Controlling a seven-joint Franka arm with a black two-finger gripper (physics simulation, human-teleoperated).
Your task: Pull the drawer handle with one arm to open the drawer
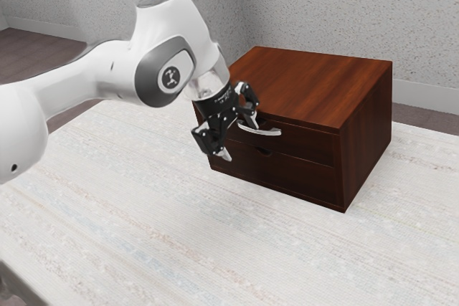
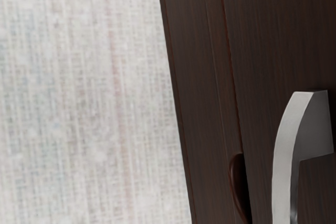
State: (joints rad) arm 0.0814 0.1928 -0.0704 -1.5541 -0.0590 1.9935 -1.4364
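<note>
Ext. view: white arm (image 1: 107, 77) comes in from 9 o'clock and reaches twd the dark wood cabinet (image 1: 315, 84), which sits on the pale woven table top (image 1: 215, 234) at approx 2 o'clock of the table's centre. The cabinet has 2 drawers, stacked. The upper drawer (image 1: 301, 141) carries the silver handle (image 1: 262, 131) on its front; the lower drawer (image 1: 287, 173) has a small notch (image 1: 264, 150) at its top edge.

Black gripper (image 1: 240, 138) is right at the upper drawer's front, at the handle's 9 o'clock end. Its jaws are released and spread wide: one finger at approx 1 o'clock of the hand, just above the handle's end, the other at approx 7 o'clock, down by the lower drawer's corner. No grasp on the handle yet.

Upper drawer looks shut, its front level w/ the lower one.

Wrist view: handle (image 2: 299, 156) is close up on the dark front, w/ the notch (image 2: 239, 187) just beside it and the table top (image 2: 79, 103) beyond the cabinet's edge.
</note>
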